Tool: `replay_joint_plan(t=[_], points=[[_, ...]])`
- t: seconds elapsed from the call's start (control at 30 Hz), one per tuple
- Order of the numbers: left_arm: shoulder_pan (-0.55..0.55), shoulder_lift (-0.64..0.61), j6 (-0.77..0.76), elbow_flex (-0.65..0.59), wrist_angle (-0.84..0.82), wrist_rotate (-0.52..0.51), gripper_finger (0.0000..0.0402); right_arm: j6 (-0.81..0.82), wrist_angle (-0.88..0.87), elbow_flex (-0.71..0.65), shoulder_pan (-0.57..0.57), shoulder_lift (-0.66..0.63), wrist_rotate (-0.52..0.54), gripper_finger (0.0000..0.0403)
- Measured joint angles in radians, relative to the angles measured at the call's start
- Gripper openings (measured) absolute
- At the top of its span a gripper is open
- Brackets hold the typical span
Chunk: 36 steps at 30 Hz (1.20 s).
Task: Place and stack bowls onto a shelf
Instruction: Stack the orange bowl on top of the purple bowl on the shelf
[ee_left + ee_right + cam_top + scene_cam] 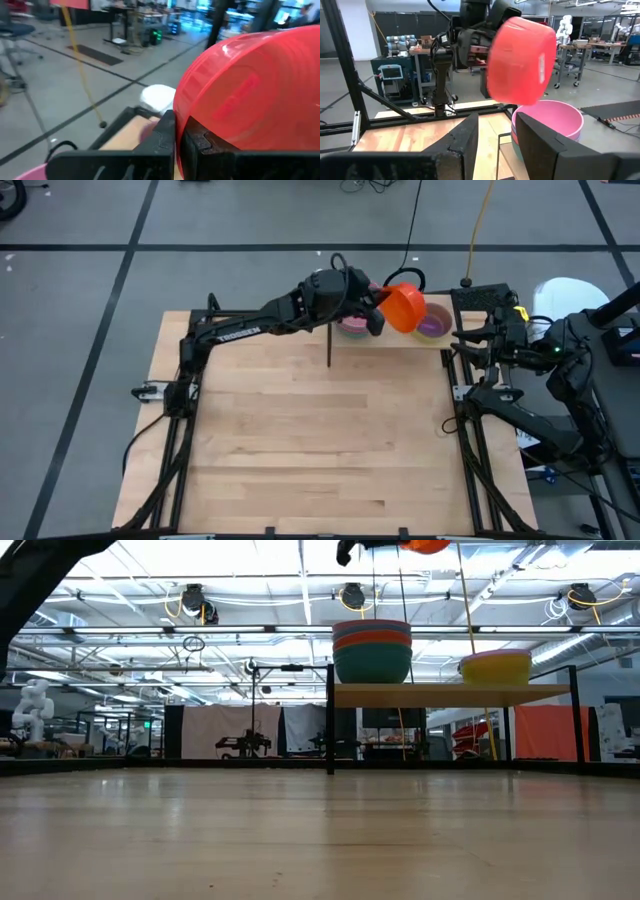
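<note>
The left end effector [382,308] is raised above the far edge of the bench [300,440], over the shelf [450,694], and its fingers are clamped on the rim of a red-orange bowl [404,307]. The bowl is tipped on its side and hangs in the air between the two groups of bowls already on the shelf — touching neither.

In the low view the shelf board stands on black posts [330,730]. On its one end sits a nested stack [372,650] with a teal bowl at the bottom and orange and pink rims showing above it; on its other end a yellow bowl [495,667] stands apart from the stack. From the high view, a purple inside [433,327] shows in the bowls just beside the held one. The right wrist view shows a pink bowl [550,117] uppermost on a stack directly below the tipped bowl.

The right end effector [495,137] waits off the bench's right edge beside the shelf, its fingers apart and empty.

A yellow cable [480,225] and a black cable [413,220] hang down from overhead. White lettering on the left arm's forearm [243,332] is too small to read.
</note>
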Motion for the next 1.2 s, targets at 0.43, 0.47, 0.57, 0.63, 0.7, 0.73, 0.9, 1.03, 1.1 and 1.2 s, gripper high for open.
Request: replay_joint_plan(t=[0.43,0.47,0.57,0.63,0.7,0.73,0.9,1.03,1.1,1.2], points=[[0.044,0.056,0.052,-0.016,0.112,-0.179,0.0003,-0.005,0.060,0.000,0.000,0.035,0.056,0.0123],[0.044,0.064,0.056,-0.016,0.113,-0.178,0.0003,-0.007,0.060,0.000,0.000,0.046,0.073,0.0123],[0.034,0.088,0.085,-0.016,0.150,-0.177,0.0003,-0.029,0.065,0.000,0.000,0.078,0.096,0.0123],[0.029,0.105,0.106,-0.016,0.182,-0.178,0.0003,-0.041,0.087,0.000,0.000,0.099,0.110,0.0123],[0.025,0.115,0.120,-0.016,0.225,-0.178,0.0003,-0.053,0.105,0.000,0.000,0.119,0.110,0.0123],[0.025,0.120,0.126,-0.016,0.233,-0.178,0.0003,-0.058,0.111,0.000,0.000,0.131,0.109,0.0123],[0.034,0.149,0.124,-0.016,0.298,-0.130,0.0003,-0.066,0.115,0.000,0.000,0.173,0.107,0.0123],[0.044,0.154,0.114,-0.016,0.295,-0.031,0.0003,-0.120,0.118,0.000,0.000,0.178,0.106,0.0123],[0.045,0.154,0.115,-0.016,0.283,-0.005,0.0003,-0.137,0.127,0.000,0.000,0.170,0.106,0.0123],[0.047,0.154,0.124,-0.016,0.278,-0.001,0.0003,-0.136,0.166,0.000,0.000,0.162,0.105,0.0123]])
